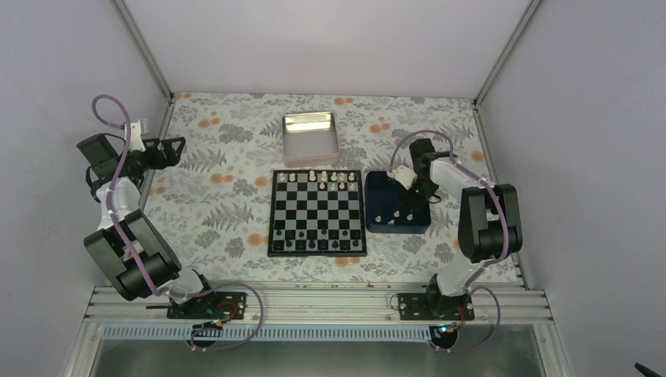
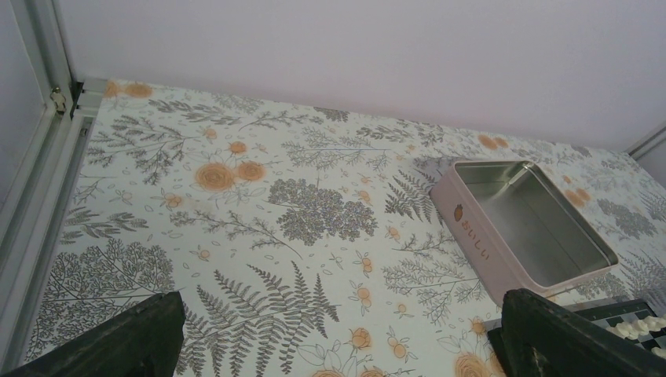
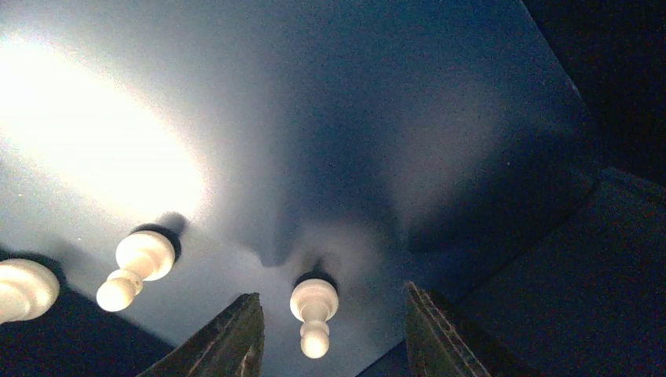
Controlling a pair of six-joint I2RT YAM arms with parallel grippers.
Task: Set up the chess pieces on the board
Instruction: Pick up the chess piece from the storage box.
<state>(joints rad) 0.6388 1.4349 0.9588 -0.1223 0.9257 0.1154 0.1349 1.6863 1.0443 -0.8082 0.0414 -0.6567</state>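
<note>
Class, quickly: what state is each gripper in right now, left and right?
Left gripper: open, empty.
Right gripper: open astride a white pawn, not gripping.

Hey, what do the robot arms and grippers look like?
The left arm and right arm have black links with white segments, each trailed by a looping lilac cable. Their fingers are dark, rough, wedge-shaped. A green light glows on the right arm.

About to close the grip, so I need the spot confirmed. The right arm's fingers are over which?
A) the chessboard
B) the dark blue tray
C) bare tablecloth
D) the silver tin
B: the right wrist view shows the right fingers apart just above the floor of the dark blue tray, with a white pawn between them.
</note>
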